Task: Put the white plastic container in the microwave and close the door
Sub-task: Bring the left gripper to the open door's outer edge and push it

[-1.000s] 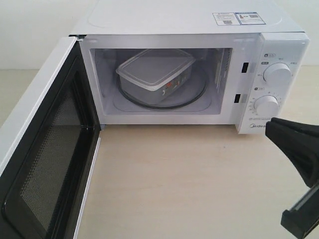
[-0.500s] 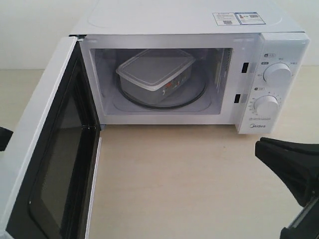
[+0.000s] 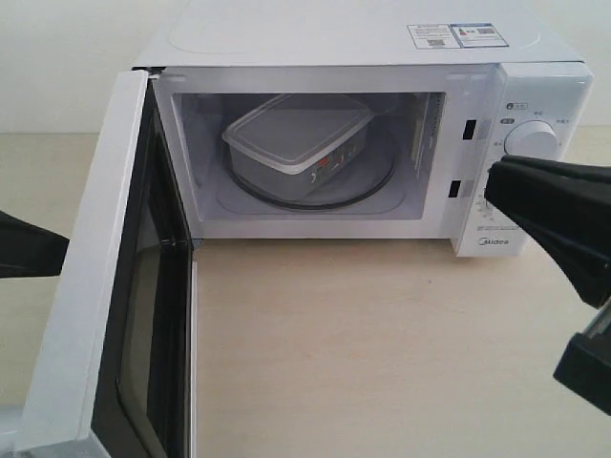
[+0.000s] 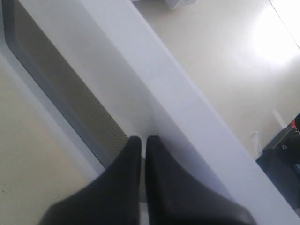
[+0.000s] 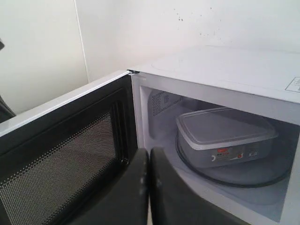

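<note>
The white plastic container (image 3: 298,143) (image 5: 224,137) sits on the glass turntable (image 3: 368,186) inside the white microwave (image 3: 382,43). The door (image 3: 91,286) (image 5: 61,140) stands partly open on the left, its black inner frame facing the cavity. My left gripper (image 3: 57,250) (image 4: 143,140) is shut with nothing in it and rests against the door's white outer face beside the dark window (image 4: 61,93). My right gripper (image 3: 492,186) (image 5: 149,152) is shut and empty, hovering in front of the lower dial, apart from the container.
The pale wooden tabletop (image 3: 363,353) stretches in front of the microwave. The upper dial (image 3: 531,140) shows on the control panel; my right gripper covers the lower one. A white wall (image 5: 42,47) stands behind.
The door has swung further toward shut, with the left gripper coming into view behind it. The right gripper has risen and moved left, now covering the lower dial.
</note>
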Robot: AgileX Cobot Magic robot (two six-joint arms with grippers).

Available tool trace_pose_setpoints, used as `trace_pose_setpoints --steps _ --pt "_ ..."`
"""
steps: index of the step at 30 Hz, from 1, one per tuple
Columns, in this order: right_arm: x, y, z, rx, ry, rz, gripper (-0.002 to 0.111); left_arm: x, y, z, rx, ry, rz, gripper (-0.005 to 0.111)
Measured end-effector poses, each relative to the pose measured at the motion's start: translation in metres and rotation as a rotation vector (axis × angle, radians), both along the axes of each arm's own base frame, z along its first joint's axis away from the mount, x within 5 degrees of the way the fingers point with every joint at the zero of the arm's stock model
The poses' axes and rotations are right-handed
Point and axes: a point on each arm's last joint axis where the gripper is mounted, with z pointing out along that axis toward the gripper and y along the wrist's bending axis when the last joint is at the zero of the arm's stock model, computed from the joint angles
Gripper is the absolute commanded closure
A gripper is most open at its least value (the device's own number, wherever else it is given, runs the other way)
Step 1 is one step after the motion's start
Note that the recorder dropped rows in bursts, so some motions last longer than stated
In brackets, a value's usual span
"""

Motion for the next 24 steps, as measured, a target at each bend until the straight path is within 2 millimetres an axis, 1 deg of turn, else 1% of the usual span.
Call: trace_pose_setpoints --steps 7,12,17,24 --pt "-0.001 0.001 0.001 -0.007 0.0 0.016 0.109 0.013 -0.007 -0.002 -0.068 -0.035 -0.046 0.102" --pt "-0.001 0.001 0.002 -0.004 -0.006 0.016 0.109 0.024 -0.011 -0.009 -0.086 -0.021 -0.057 0.102" --pt "-0.001 0.002 0.014 0.024 -0.023 0.02 0.109 0.034 -0.02 -0.017 -0.077 -0.023 -0.079 0.102" --pt "-0.001 0.002 0.017 0.031 -0.028 0.022 0.109 0.048 -0.04 -0.009 -0.074 -0.064 -0.135 0.102"
